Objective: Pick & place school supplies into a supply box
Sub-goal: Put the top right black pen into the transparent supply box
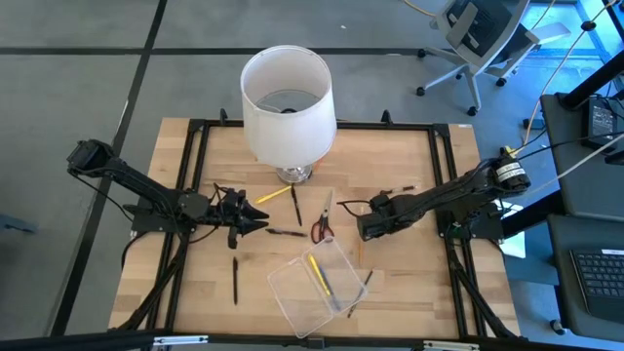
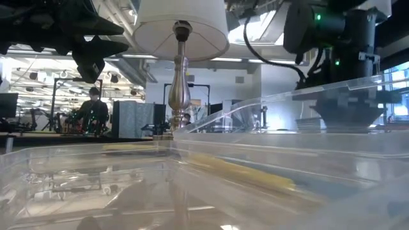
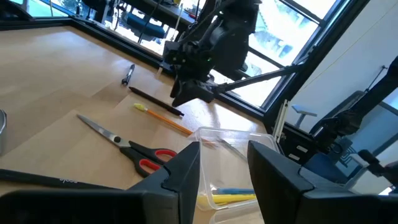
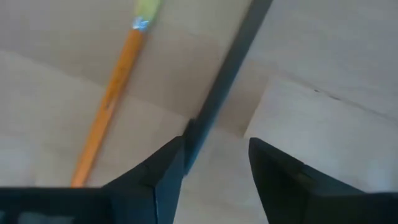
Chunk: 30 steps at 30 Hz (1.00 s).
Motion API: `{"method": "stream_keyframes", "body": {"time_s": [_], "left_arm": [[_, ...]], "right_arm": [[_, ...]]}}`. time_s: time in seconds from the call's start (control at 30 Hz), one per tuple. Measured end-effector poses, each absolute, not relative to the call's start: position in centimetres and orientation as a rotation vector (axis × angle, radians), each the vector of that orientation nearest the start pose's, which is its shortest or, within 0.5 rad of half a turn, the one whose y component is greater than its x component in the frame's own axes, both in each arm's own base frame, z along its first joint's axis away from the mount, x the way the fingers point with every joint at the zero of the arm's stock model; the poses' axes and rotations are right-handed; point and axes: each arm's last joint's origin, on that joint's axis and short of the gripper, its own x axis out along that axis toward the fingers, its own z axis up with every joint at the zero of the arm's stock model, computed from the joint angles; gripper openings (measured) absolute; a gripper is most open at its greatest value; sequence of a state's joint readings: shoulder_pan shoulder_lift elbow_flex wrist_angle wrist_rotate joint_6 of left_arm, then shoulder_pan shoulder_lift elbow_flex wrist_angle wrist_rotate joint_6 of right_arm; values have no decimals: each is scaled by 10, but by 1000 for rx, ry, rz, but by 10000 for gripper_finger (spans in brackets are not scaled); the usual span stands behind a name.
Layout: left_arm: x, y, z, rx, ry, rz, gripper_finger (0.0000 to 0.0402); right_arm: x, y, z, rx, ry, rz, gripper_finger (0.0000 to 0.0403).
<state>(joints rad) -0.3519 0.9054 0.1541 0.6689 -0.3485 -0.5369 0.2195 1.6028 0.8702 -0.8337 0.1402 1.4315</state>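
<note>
The right gripper [image 1: 363, 230] sits low over the wooden table [image 1: 409, 292] just right of the red-handled scissors [image 1: 321, 226], its fingers [image 4: 166, 174] spread apart with nothing between them; in its wrist view an orange pencil [image 4: 111, 93] with a pale eraser end and a dark pen [image 4: 221, 81] lie on the wood right ahead of the fingertips, the pen running down to the inner edge of one finger. The left gripper [image 1: 255, 223] hovers left of centre, also unclenched and empty, pointing toward the scissors. The supply box [image 1: 314, 283] is a shallow clear plastic rectangle lying at an angle near the table's front edge, with a yellow pencil [image 1: 318, 274] inside it; something blue shows beside the yellow in the left wrist view [image 3: 239, 191], though what it is I cannot tell through the plastic. The scissors lie closed, thin steel blades pointing away from the box, handles toward it. A yellow pencil [image 1: 274, 194] lies by the base of the white lamp [image 1: 288, 97], a dark pen [image 1: 295, 207] just right of it, a brown pencil [image 1: 286, 233] left of the scissors, and another dark pen [image 1: 234, 279] well left of the box
</note>
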Motion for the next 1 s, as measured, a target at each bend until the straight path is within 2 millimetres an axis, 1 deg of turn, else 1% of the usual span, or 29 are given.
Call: {"method": "stream_keyframes", "body": {"time_s": [0.1,0.33,0.63,0.8,1.0], "left_arm": [[165,-50,180,-508,77,17,127],[165,-50,180,-508,77,17,128],[165,-50,180,-507,80,19,127],[164,-50,179,-503,90,22,127],[164,-50,179,-503,90,22,128]], "right_arm": [[243,50,145,860,1239,-995,190],[250,51,135,931,1143,-904,190],[247,51,131,889,1176,-912,189],[243,50,129,873,1223,-931,163],[242,50,127,817,1274,-899,123]]}}
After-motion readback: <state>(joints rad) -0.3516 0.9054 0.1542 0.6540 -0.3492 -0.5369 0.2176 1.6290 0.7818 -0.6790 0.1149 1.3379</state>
